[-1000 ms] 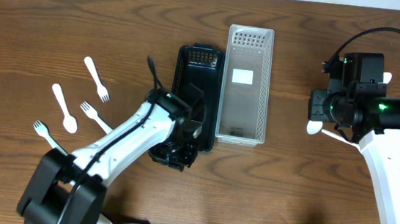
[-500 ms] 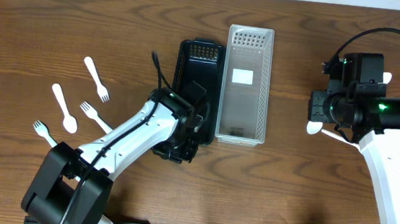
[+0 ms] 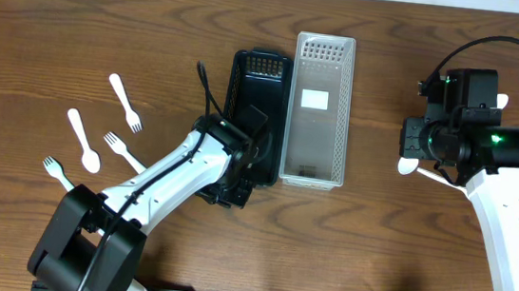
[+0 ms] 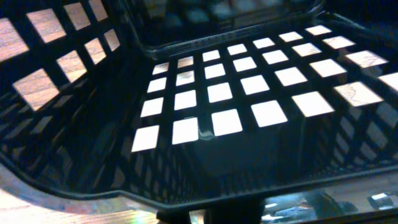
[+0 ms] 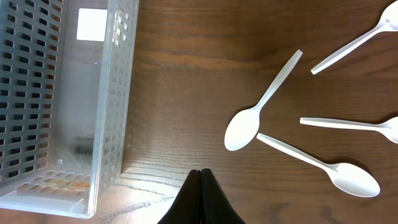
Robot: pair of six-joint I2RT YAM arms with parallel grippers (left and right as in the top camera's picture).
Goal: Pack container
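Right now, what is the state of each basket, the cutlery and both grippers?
Black plastic mesh basket: upright, empty where visible.
Clear perforated plastic basket: upright, empty.
White plastic cutlery on the left: loose on the wooden table, unpacked.
White plastic spoons on the right: loose on the table, unpacked.
Left gripper: inside the black basket; open or shut unclear.
Right gripper: shut, empty.

Black lattice basket [image 3: 261, 81] at mid-counter, long axis running near to far, slightly askew, near end partly hidden. Just beside it on the right, clear perforated basket [image 3: 315, 141], upright, white label [image 3: 315, 99] on its floor. Well to the left, scattered flat: three white plastic forks [image 3: 125, 102] and one spoon [image 3: 82, 140]. Right of the baskets, several white spoons [image 5: 261, 115], lying apart.
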